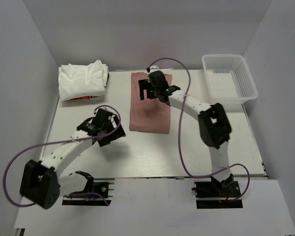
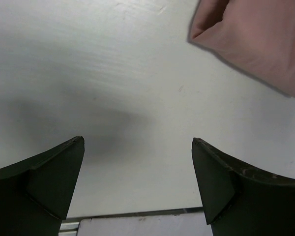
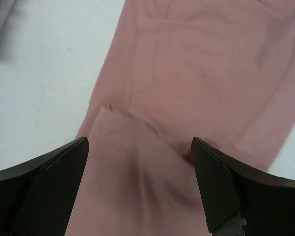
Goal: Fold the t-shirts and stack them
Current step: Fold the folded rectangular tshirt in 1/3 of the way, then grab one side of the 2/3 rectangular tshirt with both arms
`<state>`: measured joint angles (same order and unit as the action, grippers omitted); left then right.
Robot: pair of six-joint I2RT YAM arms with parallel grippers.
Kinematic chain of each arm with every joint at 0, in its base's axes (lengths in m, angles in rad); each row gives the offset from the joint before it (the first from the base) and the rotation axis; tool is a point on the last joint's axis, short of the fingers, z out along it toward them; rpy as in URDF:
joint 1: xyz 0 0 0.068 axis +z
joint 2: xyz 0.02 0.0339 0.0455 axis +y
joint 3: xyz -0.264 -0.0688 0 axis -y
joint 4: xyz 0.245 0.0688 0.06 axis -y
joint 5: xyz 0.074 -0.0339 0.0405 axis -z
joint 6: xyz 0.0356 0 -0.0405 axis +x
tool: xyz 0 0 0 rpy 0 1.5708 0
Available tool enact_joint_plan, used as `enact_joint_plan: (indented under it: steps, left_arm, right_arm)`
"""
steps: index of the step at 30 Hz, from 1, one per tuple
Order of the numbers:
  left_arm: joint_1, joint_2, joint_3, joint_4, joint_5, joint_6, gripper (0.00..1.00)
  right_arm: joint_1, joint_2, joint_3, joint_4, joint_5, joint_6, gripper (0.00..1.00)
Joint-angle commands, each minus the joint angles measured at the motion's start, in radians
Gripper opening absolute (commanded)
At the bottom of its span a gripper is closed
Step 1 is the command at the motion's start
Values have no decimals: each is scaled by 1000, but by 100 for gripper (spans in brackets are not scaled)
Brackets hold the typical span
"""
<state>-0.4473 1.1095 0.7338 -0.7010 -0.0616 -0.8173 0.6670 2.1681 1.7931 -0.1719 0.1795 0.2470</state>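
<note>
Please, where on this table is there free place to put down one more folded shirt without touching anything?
Widest bare table: the near strip between the pink t-shirt and the arm bases. A smaller patch lies between that shirt and the basket, though the right arm crosses it. Crowded: the far left, with the white t-shirts and the left tool.

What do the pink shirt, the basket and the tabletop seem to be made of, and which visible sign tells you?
Pink t-shirt: soft matt cloth, probably knit cotton; it creases and lies in folded layers.
Basket: white plastic, apparently; a rigid open mesh wall.
Tabletop: smooth white board, perhaps laminate; faint sheen, some grain-like streaks visible.
</note>
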Motion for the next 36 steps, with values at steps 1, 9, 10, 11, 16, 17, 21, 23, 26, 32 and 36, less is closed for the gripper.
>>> enact_joint_plan:
  steps: [1,9,10,11,16,17,21,23,26,32,36]
  left_arm:
    - [-4,104,74,158,34,62,100]
    - [7,403,219,346,101,139,100]
    - [7,432,229,359,101,153,100]
    - [7,487,251,371,111,153,100]
    - [7,611,302,391,111,162,89]
    - [7,622,302,402,121,162,83]
    - [7,635,239,412,131,147,52]
    - [7,624,204,444,131,129,34]
    - [7,624,144,516,173,115,16]
    - [7,674,173,490,171,104,0]
    - [7,674,174,480,149,104,0]
  right_arm:
    - [-9,-262,-277,54,-12,107,90]
    - [-58,-714,-902,52,-9,261,90]
    - [-70,-731,-922,40,-15,276,90]
    - [-70,-770,-973,31,-43,287,90]
    - [-86,-806,-1040,25,-74,307,90]
    - [-89,-804,-1041,31,-102,311,90]
    - [-90,-777,-1046,43,-80,337,90]
    - [-93,-734,-1038,45,-80,347,90]
    - [-87,-673,-1009,57,-103,350,90]
    - [-87,-576,-988,155,-155,353,79]
    - [-87,-510,-954,196,-206,345,58]
